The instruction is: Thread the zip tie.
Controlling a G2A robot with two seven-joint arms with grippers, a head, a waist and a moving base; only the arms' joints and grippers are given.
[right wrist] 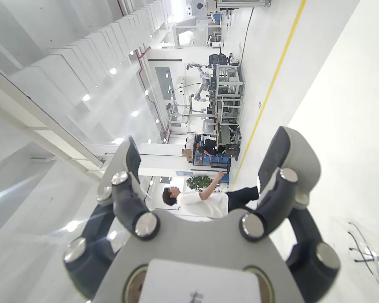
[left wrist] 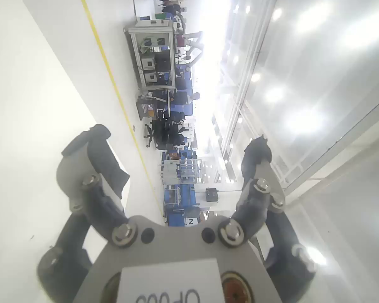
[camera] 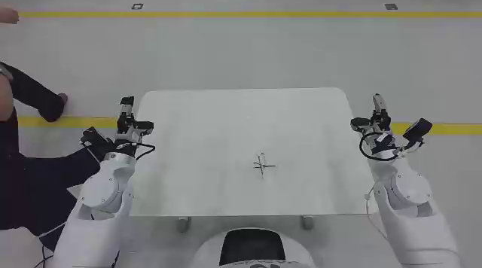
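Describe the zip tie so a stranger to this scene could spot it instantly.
On the white rectangular table, just right of its middle, lies the thin dark zip tie. Unlike the bulky left gripper and right gripper flanking the table, it is wiry and cross-shaped.

The zip ties (camera: 262, 165) lie crossed on the table (camera: 226, 117), slightly right of its middle, toward the robot's side. The left gripper (camera: 126, 105) sits just off the table's left edge, the right gripper (camera: 377, 102) beyond its right edge, both well apart from them
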